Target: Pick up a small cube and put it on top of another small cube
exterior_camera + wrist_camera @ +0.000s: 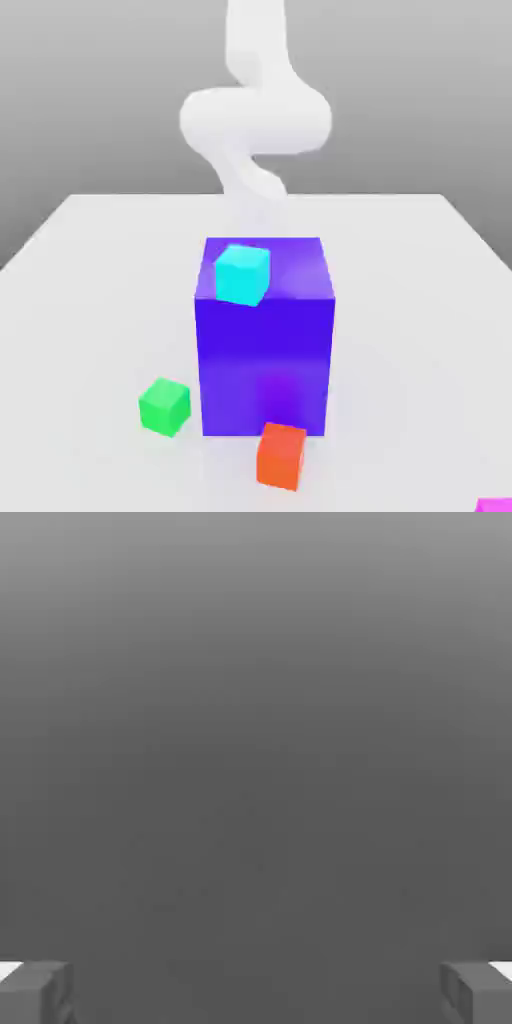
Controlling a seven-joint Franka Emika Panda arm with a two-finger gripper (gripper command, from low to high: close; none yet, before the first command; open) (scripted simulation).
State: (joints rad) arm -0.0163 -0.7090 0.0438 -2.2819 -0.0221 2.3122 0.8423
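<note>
Magenta cube [496, 506], nearest the lens, lies untouched on the table [90, 300], well apart from the pincer [256, 997], whose fingers [35, 992] stand wide, holding nothing. Green cube [164, 406]: also distant. Step: approach; next, likely descend over magenta.

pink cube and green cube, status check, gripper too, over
Gripper open, nothing between the fingers. Pink cube at the exterior view's bottom right edge, green cube bare on the table, nothing stacked. Big blue-purple cube stands between them.
</note>
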